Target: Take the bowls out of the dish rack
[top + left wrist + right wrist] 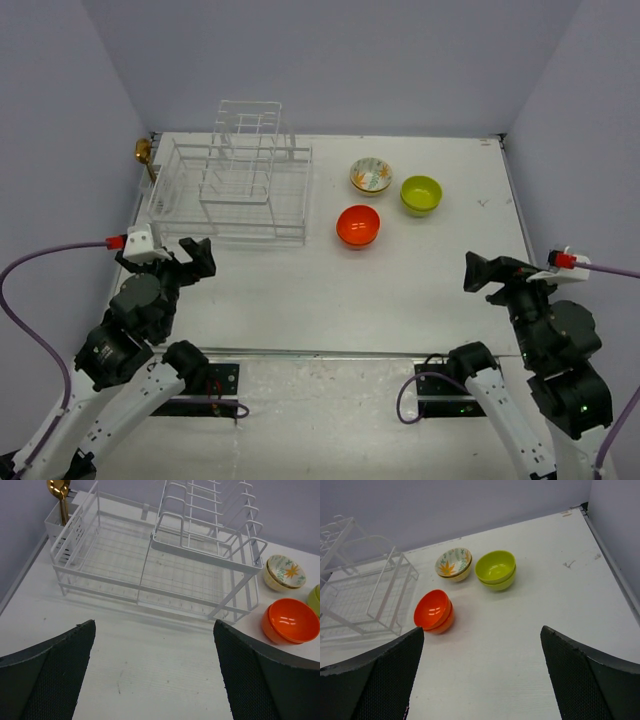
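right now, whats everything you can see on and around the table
dish rack: one, white wire, far left of table, no bowls inside
spoon: one, gold, upright in the rack's left-end holder
orange bowls: apparently two nested, on table right of rack
green bowls: apparently two nested, lime, right of the orange
floral bowl: white patterned, behind the orange
table: one, white
left end effector: black, open, empty, before rack
right end effector: black, open, empty, near right
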